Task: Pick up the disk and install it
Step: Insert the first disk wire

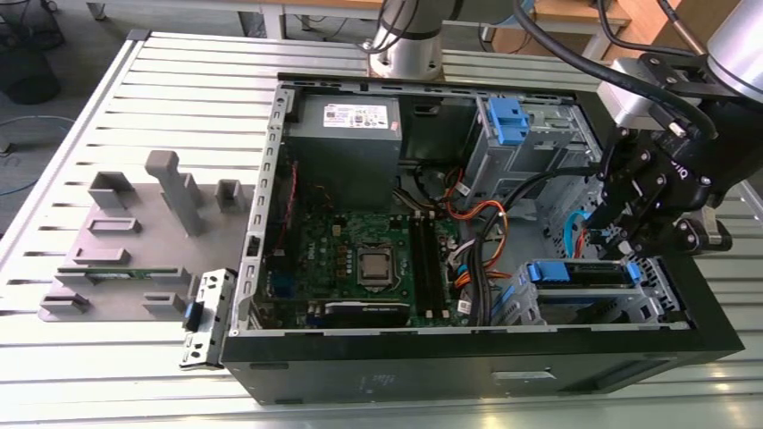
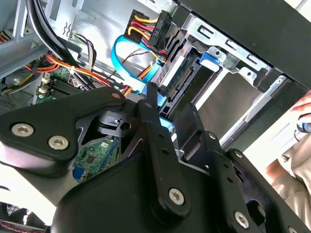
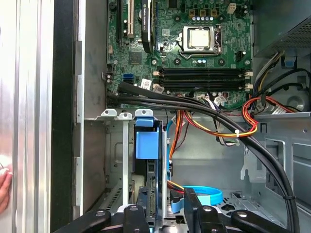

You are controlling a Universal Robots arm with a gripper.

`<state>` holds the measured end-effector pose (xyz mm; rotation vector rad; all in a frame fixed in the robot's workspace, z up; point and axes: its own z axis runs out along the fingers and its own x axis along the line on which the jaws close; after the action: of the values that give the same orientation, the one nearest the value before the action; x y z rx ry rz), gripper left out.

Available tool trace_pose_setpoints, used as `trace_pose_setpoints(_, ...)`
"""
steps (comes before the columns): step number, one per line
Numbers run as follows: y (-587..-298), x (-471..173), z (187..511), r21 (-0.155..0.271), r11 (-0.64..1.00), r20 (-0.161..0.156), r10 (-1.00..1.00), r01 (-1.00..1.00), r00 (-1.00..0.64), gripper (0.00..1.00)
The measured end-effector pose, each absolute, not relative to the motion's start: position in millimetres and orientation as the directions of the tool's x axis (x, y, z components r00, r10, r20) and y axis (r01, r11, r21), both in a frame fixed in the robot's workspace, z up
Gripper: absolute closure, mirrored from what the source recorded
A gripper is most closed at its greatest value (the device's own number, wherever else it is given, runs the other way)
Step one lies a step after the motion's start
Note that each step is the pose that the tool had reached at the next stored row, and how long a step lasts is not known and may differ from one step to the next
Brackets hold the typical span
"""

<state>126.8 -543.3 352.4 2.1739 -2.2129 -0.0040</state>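
One disk (image 3: 146,165), a flat slab edged by glossy blue plastic, is seen standing on edge in the grey sheet-metal drive cage (image 3: 114,145), not yet clasped between the two matte black fingers (image 3: 146,206) of the gripper (image 3: 165,208). Beyond the fingertips, one green motherboard (image 3: 180,43) is seen.

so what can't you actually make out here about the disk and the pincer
- Blue-framed silver metal disk: seen edge-on in the first wrist view, its label face is turned away.
- Its lower end: hidden in the first wrist view behind the black pincer.
- Bay seating: in the exterior view the steel drive cage covers the disk's lower part.
- Pincer grip: in the second wrist view, black linkages hide any contact.
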Motion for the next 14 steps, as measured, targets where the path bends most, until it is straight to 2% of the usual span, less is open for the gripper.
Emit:
trace_pose_setpoints(6,-543.3,126.9,352.4,0.03,0.018,0.026,-0.999,-0.999,-0.017,0.59)
trace_pose_setpoints(7,-543.3,126.9,352.4,0.029,0.018,0.026,-0.999,-0.999,-0.017,0.65)
trace_pose_setpoints(8,-543.3,126.9,352.4,0.029,0.018,0.026,-0.999,-0.999,-0.017,0.65)
trace_pose_setpoints(10,-543.3,126.9,352.4,0.03,0.018,0.026,-1.0,-0.999,-0.017,0.78)
trace_pose_setpoints(11,-543.3,127.0,352.4,0.03,0.018,0.026,-0.999,-0.999,-0.017,0.78)
trace_pose_setpoints(12,-543.3,127.0,352.4,0.03,0.018,0.026,-0.999,-0.999,-0.017,0.83)
trace_pose_setpoints(14,-543.3,127.0,352.4,0.03,0.018,0.026,-0.999,-0.999,-0.017,0.84)
